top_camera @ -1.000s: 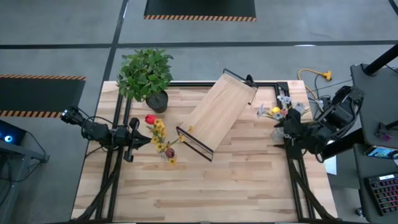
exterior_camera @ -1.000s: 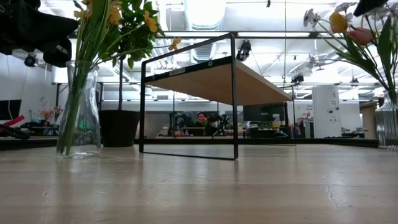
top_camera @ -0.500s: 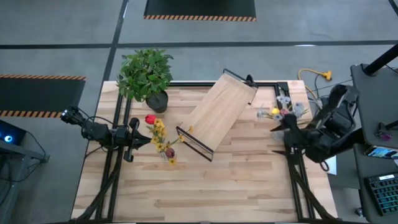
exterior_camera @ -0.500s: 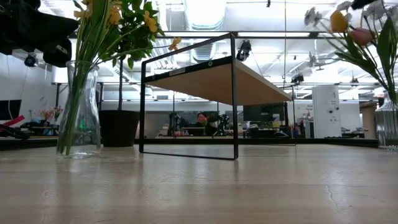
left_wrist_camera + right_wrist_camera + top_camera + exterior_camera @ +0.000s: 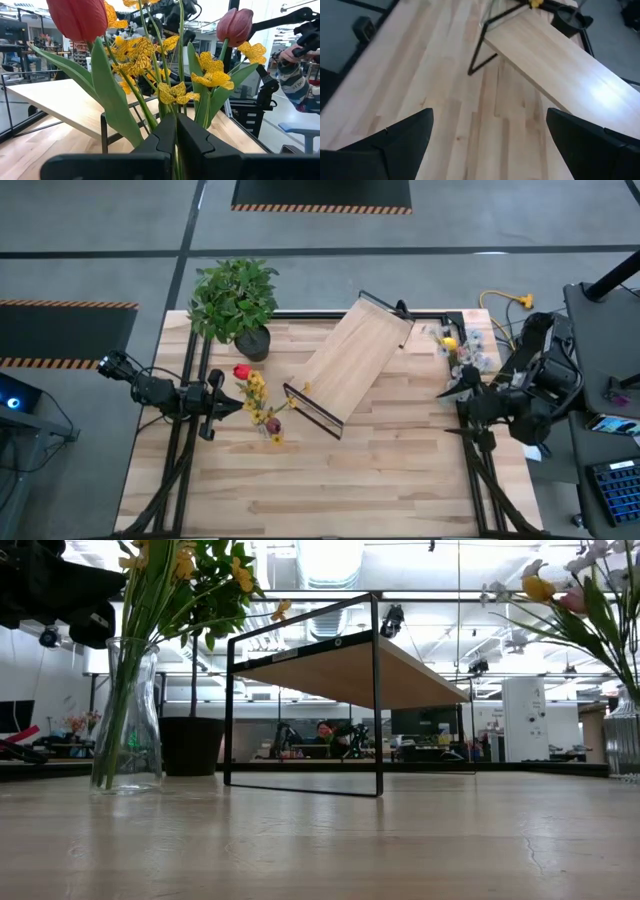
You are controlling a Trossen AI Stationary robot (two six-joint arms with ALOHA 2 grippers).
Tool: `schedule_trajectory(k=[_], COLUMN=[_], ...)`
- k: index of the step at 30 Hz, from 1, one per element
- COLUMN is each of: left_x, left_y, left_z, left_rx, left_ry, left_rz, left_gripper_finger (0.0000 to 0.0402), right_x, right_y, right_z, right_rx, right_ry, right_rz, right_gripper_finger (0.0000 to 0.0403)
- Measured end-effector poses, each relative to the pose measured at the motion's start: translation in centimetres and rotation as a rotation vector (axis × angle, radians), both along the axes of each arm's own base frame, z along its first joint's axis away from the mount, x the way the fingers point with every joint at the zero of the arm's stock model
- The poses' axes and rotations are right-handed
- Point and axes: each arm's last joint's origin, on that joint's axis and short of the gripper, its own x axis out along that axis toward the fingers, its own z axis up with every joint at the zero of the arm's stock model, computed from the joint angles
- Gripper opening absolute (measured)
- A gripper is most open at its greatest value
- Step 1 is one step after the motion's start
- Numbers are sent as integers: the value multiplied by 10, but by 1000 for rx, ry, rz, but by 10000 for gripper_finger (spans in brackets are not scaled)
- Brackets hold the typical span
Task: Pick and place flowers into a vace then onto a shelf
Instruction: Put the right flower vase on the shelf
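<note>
1. The left tool (image 5: 176, 145) is closed beside the flowers (image 5: 258, 402) in a glass vase (image 5: 126, 720) on the worktop (image 5: 380, 470), likely steadying them.
2. The right tool (image 5: 487, 142) hangs open and empty above the worktop.
3. The shelf (image 5: 355, 360) stands empty at the centre, awaiting the vase.

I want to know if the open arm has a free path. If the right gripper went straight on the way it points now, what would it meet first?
Most likely the shelf: the right gripper, jaws wide open, looks down across bare tabletop toward its pale board. Depth is unclear, so it might touch the tabletop first.
</note>
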Motion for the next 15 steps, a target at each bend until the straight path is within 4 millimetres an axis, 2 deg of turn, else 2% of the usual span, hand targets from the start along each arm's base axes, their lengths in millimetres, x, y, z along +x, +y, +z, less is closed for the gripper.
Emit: schedule_trajectory(k=[7,15], left_x=[0,0], left_y=[0,0], left_z=[0,0], left_rx=[0,0], left_ry=[0,0], left_rz=[-1,0], left_gripper_finger=[0,0], right_x=[0,1], right_y=[6,7], right_z=[15,7], right_rx=[60,41], right_ry=[-65,-43], right_rz=[63,56], right_gripper_finger=[379,379])
